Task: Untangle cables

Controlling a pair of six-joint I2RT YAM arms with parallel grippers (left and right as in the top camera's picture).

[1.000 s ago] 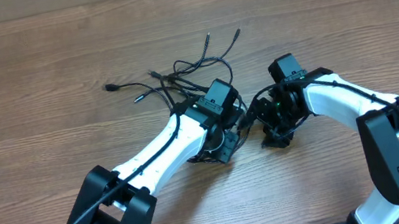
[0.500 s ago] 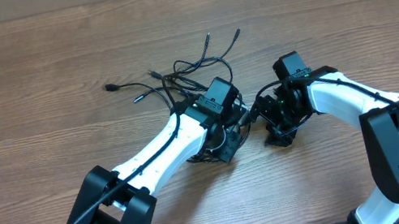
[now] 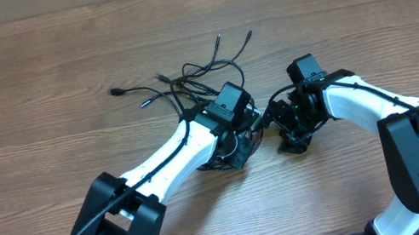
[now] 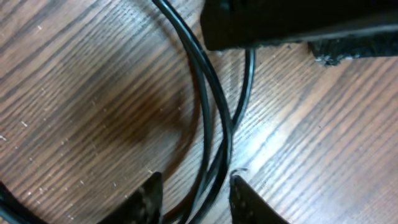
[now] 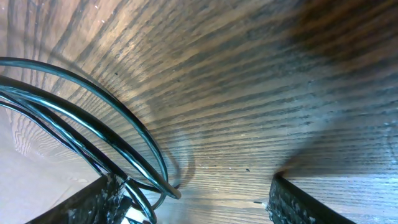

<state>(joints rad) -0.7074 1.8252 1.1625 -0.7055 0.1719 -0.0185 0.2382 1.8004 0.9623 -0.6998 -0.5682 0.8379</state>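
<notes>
2 hands, left hand [image 4: 196, 199] apart astride cables [image 4: 217, 99], right hand [image 5: 193, 199] apart beside them, 1 table [image 3: 346, 7]

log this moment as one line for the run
left claw: open, astride cables | right claw: open over a cable loop | cables: tangled on table, not yet undone

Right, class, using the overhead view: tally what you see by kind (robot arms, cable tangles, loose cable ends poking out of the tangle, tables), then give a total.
Robot arms: 2 (left arm, right arm)
Cable tangle: 1
Loose cable ends: 5
Table: 1
Total: 9
</notes>
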